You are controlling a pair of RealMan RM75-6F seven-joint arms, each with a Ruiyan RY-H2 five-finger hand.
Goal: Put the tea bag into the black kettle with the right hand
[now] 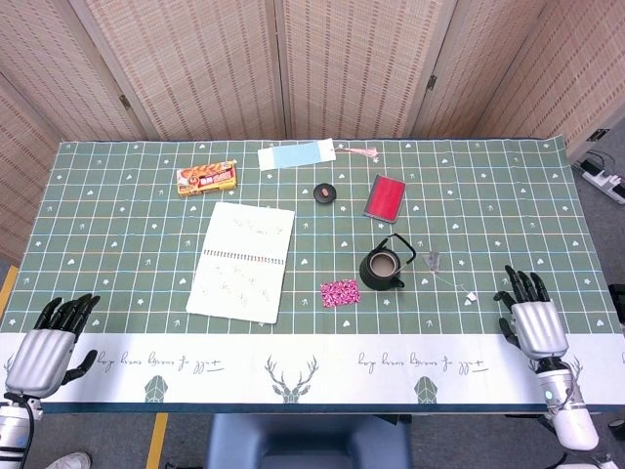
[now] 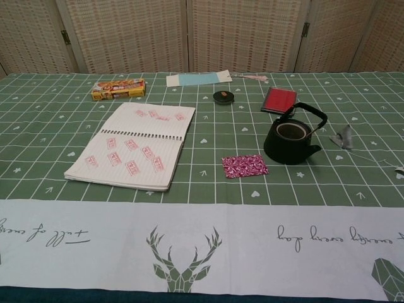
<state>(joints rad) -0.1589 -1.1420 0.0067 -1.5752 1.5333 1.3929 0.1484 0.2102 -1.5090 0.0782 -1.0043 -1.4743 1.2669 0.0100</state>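
Moving just over the near right edge of the surface, the right hand is palm down with its dark fingers spread apart, holding nothing. The left hand hovers palm down above the near left edge, fingers spread and empty. Neither hand shows in the chest view.

A green checked cloth with small white hearts covers the surface; its near border is a white band printed with a geometric deer head and looping cursive script that I cannot read.

The tea bag lies flat just ahead of the right hand and toward the left one, a small grey pouch whose thin string trails to a little white tag close beside the right hand's fingers. Further toward the left hand, just beside the tea bag, stands the black kettle, round, matte, lidless, its arched handle tilted; the inside looks pale brown, though what it holds I cannot tell.

Beside the kettle lies a pink patterned packet. An open spiral notebook carries small pink stickers. Far ahead are a red case, a small round black lid, a pale blue card and an orange snack box with unreadable print.
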